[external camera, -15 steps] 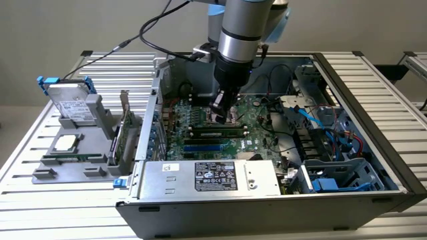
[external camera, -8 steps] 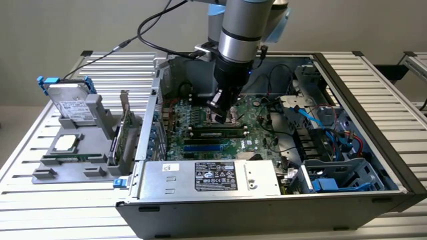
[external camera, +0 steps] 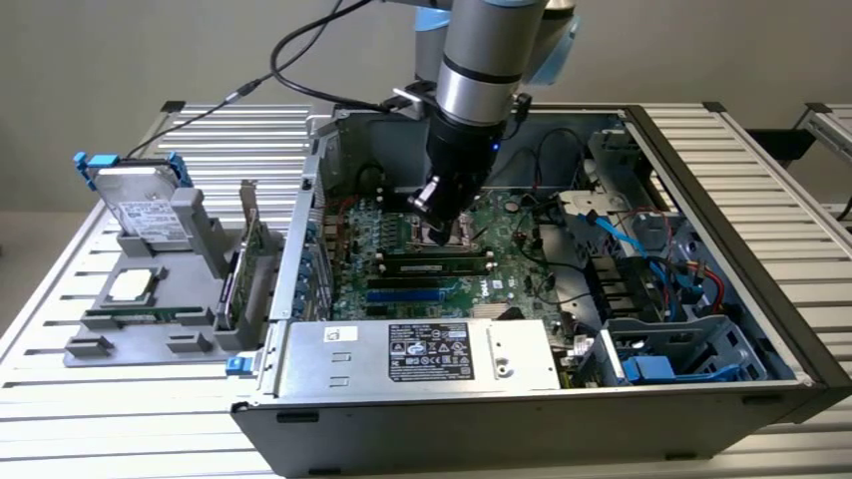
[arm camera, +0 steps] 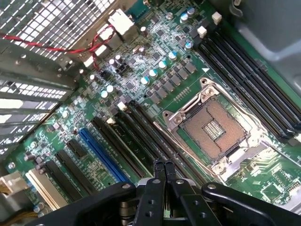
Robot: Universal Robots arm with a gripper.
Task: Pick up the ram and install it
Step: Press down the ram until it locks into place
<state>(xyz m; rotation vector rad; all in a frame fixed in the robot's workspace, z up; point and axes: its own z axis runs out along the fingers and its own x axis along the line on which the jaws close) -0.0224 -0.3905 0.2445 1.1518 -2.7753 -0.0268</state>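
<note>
Slatted metal table (external camera: 120, 399), beige wall (external camera: 107, 50)

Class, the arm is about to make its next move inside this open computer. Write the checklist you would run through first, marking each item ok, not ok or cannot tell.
1. Fingers shut with nothing between them: ok.
2. Fingers over the motherboard, inside the open case: ok.
3. Ram lies lengthwise along the memory slots, not across them: ok.
4. Ram pressed fully home in its slot: cannot tell.
5. CPU socket apart from the fingers: ok.
</note>
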